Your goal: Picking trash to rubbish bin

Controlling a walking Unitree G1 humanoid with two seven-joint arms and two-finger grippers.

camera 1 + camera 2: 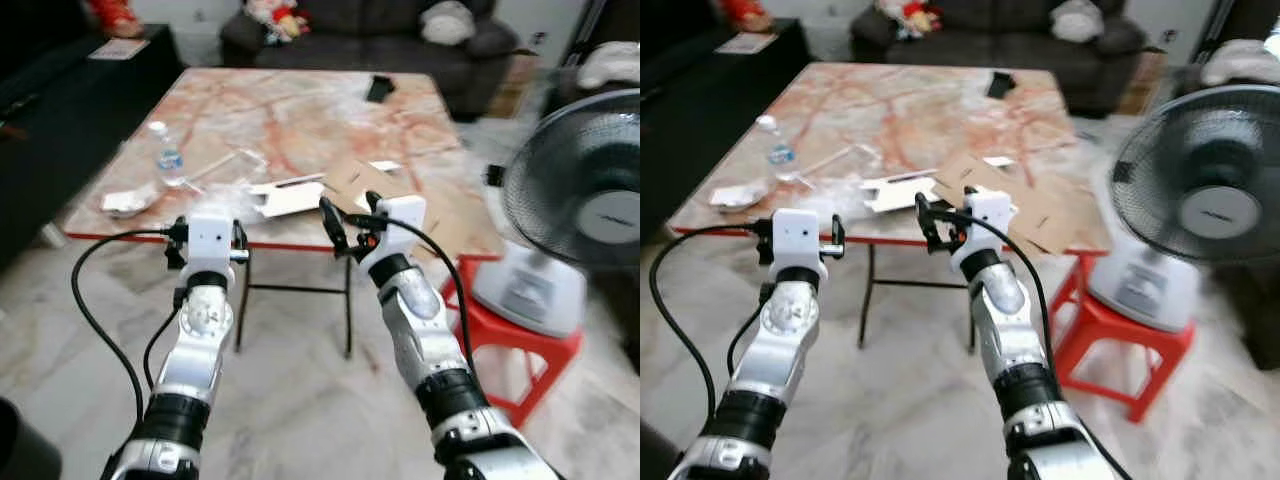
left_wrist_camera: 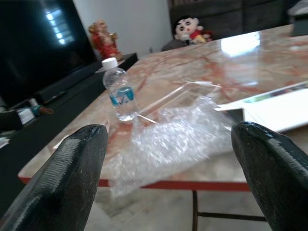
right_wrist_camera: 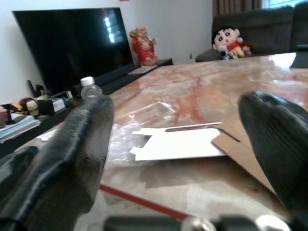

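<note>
Trash lies along the near edge of a marble table (image 1: 300,110): a clear water bottle (image 1: 167,157), a sheet of bubble wrap (image 2: 178,139), a white card (image 1: 288,195), brown cardboard (image 1: 360,180) and a crumpled white wrapper (image 1: 128,202). My left gripper (image 1: 210,228) is held open just short of the table edge, facing the bubble wrap and the bottle (image 2: 119,91). My right gripper (image 1: 350,215) is open too, level with the edge and facing the white card (image 3: 178,143). Neither holds anything.
A standing fan (image 1: 585,195) rests on a red stool (image 1: 520,340) close on the right. A dark sofa (image 1: 370,30) is behind the table, a black cabinet (image 1: 60,90) along the left. A small black object (image 1: 380,88) lies at the table's far side. A dark rounded thing (image 1: 20,450) shows bottom left.
</note>
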